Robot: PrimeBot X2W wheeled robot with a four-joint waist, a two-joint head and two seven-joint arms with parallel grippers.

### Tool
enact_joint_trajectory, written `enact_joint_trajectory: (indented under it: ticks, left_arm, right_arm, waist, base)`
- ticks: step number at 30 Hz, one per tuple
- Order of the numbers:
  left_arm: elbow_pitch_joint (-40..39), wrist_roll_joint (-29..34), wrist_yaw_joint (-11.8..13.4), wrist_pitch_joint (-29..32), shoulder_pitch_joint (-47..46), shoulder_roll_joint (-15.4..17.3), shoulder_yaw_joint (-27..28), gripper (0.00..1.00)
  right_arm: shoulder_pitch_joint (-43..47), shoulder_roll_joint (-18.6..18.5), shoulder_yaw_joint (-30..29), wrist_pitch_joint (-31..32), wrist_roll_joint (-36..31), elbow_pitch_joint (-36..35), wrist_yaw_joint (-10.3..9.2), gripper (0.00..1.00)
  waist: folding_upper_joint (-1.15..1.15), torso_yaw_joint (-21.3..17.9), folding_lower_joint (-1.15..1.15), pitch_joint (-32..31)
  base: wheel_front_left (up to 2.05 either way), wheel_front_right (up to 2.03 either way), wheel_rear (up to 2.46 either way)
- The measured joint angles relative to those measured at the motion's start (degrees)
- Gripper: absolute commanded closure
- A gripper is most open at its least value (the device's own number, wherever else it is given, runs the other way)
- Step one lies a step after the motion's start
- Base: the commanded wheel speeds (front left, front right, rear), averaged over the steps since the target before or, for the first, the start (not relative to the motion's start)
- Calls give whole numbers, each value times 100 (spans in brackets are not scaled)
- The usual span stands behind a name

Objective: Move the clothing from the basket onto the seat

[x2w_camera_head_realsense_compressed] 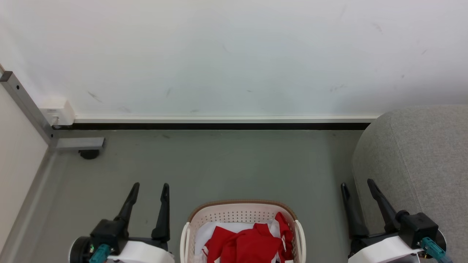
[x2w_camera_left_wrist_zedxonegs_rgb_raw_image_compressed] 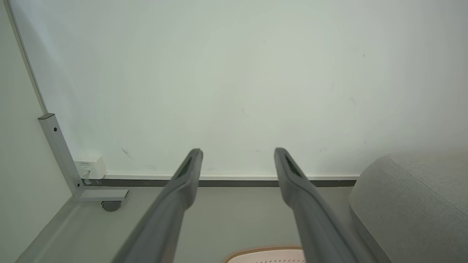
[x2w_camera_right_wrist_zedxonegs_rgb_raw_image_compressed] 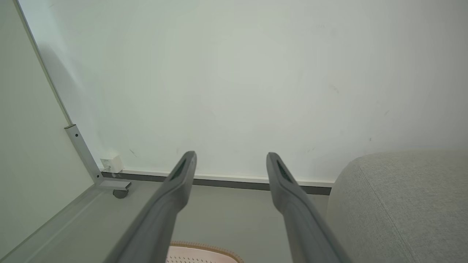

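The cream basket [x2w_camera_head_realsense_compressed: 234, 213] with a brown rim stands on the floor at the bottom middle of the head view, cut off by the frame edge. Crumpled red clothing [x2w_camera_head_realsense_compressed: 248, 243] with white parts lies inside it. My left gripper [x2w_camera_head_realsense_compressed: 150, 186] is open to the basket's left, fingers pointing at the wall, empty. My right gripper [x2w_camera_head_realsense_compressed: 357, 183] is open to the basket's right, beside the grey seat [x2w_camera_head_realsense_compressed: 420, 160]. The left wrist view shows the open left gripper [x2w_camera_left_wrist_zedxonegs_rgb_raw_image_compressed: 237, 151], the basket rim [x2w_camera_left_wrist_zedxonegs_rgb_raw_image_compressed: 263, 252] and the seat [x2w_camera_left_wrist_zedxonegs_rgb_raw_image_compressed: 413, 201]. The right wrist view shows the open right gripper [x2w_camera_right_wrist_zedxonegs_rgb_raw_image_compressed: 230, 155], the basket rim [x2w_camera_right_wrist_zedxonegs_rgb_raw_image_compressed: 204, 248] and the seat [x2w_camera_right_wrist_zedxonegs_rgb_raw_image_compressed: 402, 204].
A white wall [x2w_camera_head_realsense_compressed: 234, 54] with a dark baseboard runs across ahead. A grey metal frame [x2w_camera_head_realsense_compressed: 29, 109] on a castor [x2w_camera_head_realsense_compressed: 89, 154] and a white plug box [x2w_camera_head_realsense_compressed: 58, 113] stand in the left corner. Bare grey floor [x2w_camera_head_realsense_compressed: 226, 164] lies between the basket and the wall.
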Motion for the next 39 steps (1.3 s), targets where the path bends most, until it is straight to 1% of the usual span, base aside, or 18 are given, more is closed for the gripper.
enact_joint_trajectory:
  ticks: [13, 39]
  left_arm:
    - [-13, 461, 2, -134, -18, 0, -35, 0]
    - [194, 453, -59, -134, -57, -12, 16, 0]
  right_arm:
    - [-68, -7, 102, -126, -316, 0, 0, 0]
    - [-82, -9, 124, -127, -234, 20, 0, 0]
  waist:
    - [0, -12, 0, 6]
    - [0, -26, 0, 11]
  base:
    - [0, 0, 0]
    - [0, 0, 0]
